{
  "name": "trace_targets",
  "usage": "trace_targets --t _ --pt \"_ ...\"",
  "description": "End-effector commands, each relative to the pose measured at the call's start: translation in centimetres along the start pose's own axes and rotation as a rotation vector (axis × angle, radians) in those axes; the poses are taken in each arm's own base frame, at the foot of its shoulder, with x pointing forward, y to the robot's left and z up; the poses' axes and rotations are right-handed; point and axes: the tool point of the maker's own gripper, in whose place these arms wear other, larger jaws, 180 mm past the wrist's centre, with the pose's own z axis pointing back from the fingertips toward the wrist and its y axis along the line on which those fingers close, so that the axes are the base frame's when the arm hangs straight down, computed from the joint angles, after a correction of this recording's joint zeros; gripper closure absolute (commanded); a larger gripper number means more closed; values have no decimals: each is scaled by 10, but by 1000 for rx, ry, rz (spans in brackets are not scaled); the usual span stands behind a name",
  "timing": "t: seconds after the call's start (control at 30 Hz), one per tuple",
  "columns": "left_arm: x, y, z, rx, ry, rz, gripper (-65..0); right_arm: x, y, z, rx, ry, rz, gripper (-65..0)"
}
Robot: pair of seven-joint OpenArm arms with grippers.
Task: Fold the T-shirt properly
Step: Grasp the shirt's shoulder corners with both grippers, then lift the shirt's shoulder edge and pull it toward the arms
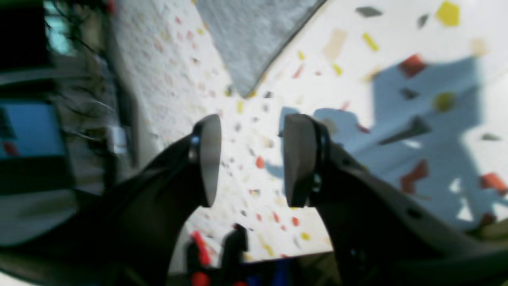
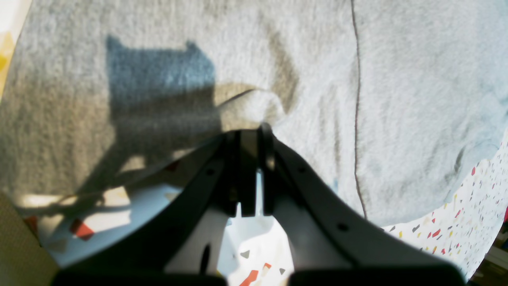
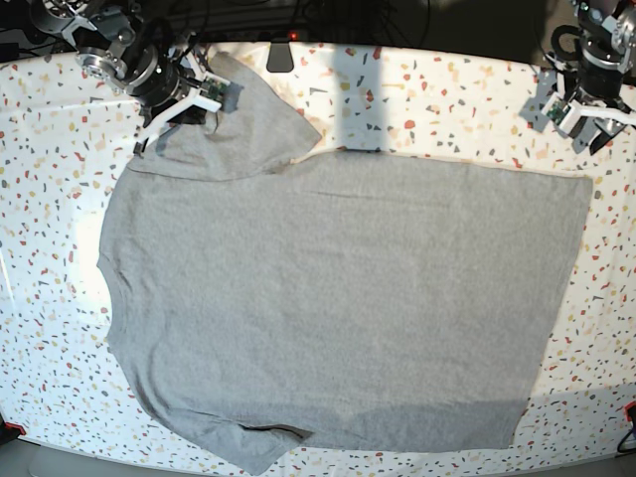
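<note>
The grey T-shirt (image 3: pixel 338 298) lies spread flat on the speckled table (image 3: pixel 50 199), plain side up, with its upper left sleeve (image 3: pixel 248 129) sticking out toward the far edge. My right gripper (image 2: pixel 254 133) is at that sleeve, jaws shut, with a small ridge of cloth (image 2: pixel 254 105) bunched at its tips; in the base view the right gripper (image 3: pixel 212 99) sits at the sleeve's top edge. My left gripper (image 1: pixel 254 159) hangs open above bare table, a little short of the shirt's hem corner (image 1: pixel 250 43). In the base view the left gripper (image 3: pixel 586 117) is at the top right.
A small dark object (image 3: pixel 281 55) lies on the table's far edge above the shirt. Cables and equipment (image 1: pixel 35 119) crowd the space beyond the table edge beside my left gripper. One side of the shirt runs close to the front edge.
</note>
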Motion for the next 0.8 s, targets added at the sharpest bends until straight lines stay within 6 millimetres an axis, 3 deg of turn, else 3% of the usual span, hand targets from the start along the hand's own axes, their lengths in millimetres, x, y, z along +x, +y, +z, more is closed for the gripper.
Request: trace_targets --t 0.0,0.33,0.57,0.77 --pt "9 13 -3 25 -31 -39 -254 -10 -6 2 -17 38 14 0" --pt "12 17 -48 -110 -48 -139 -254 -17 9 4 14 72 7 0" --pt "-14 19 -77 -140 -13 -120 -254 -22 5 5 -11 100 -6 0" --pt "-20 16 -88 -159 -47 -124 -254 -22 1 5 -32 100 -17 0"
